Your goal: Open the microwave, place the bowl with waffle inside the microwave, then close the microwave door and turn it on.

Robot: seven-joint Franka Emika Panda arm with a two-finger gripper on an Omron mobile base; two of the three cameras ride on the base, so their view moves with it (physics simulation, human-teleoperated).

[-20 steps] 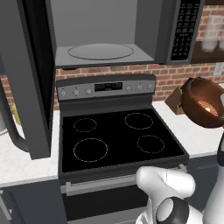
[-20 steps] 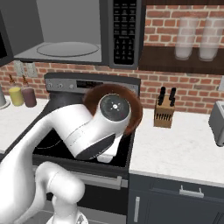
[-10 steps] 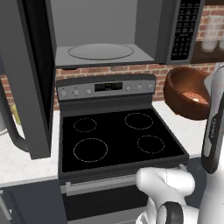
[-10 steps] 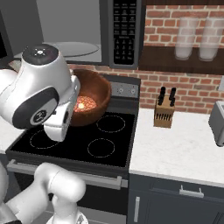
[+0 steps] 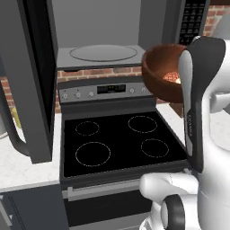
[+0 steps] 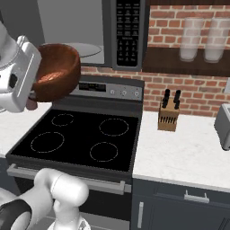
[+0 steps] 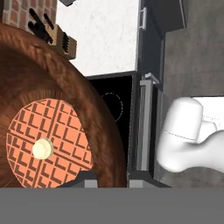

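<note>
The microwave [image 5: 101, 31] stands open above the stove, its light grey interior and glass turntable [image 5: 103, 52] showing. The microwave door [image 5: 33, 85] is swung out to the left, with its curved handle low down. The black button panel [image 6: 127, 31] is at its right side. My gripper [image 7: 110, 180] is shut on the rim of the reddish-brown bowl [image 5: 161, 72] [image 6: 57, 71] [image 7: 100, 131]. The bowl hangs tilted above the stove's back right, just in front of and below the microwave opening's right side. The waffle [image 7: 48, 144] [image 5: 173, 77] lies inside the bowl.
The black-topped stove [image 5: 121, 141] with its control strip [image 6: 108, 88] lies below. A knife block [image 6: 169, 116] and a toaster [image 6: 223, 126] stand on the white counter [image 6: 179, 152] to the right. Two jars [image 6: 191, 38] sit on a shelf.
The arm has carried the bowl leftward and upward, from beside the stove's right edge to just in front of the open microwave. The microwave door has stayed open.
</note>
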